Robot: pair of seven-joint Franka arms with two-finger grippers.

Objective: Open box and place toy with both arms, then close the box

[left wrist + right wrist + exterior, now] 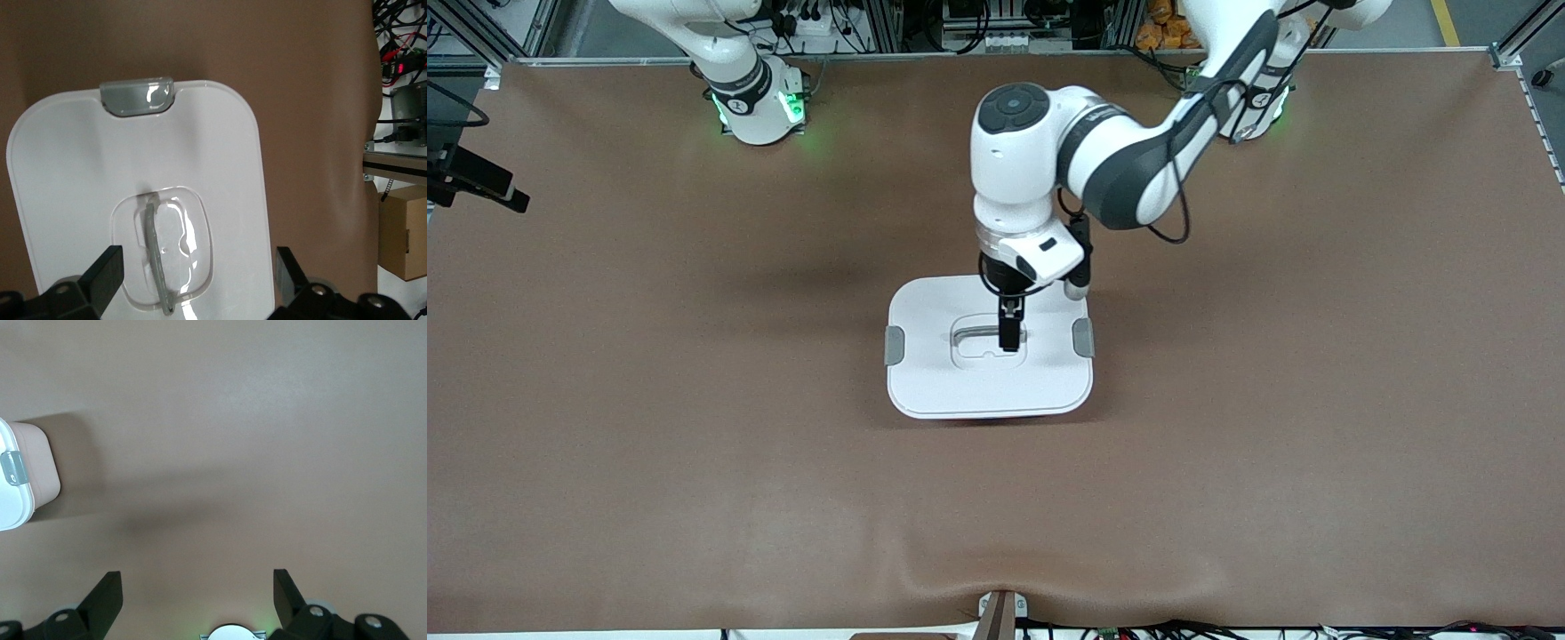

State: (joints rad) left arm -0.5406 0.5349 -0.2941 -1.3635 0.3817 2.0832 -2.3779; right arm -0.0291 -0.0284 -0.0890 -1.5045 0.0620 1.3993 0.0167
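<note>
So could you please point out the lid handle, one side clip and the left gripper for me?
handle [155,257]: left wrist view, on the grey bar in the lid's recess.
clip [137,96]: left wrist view, middle of the grey clip.
left gripper [197,277]: left wrist view, midway between its open fingertips.

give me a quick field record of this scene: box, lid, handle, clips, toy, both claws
box: pink tub, mid-table, closed
lid: white lid seated on the tub
handle: grey handle lying in the lid's recess
clips: two grey clips, one toward the right arm's end, one toward the left arm's end
toy: not visible in any view
left claw: left claw open, over the handle, fingers straddling it, holding nothing
right claw: right claw open, over bare table beside the box, arm waiting
</note>
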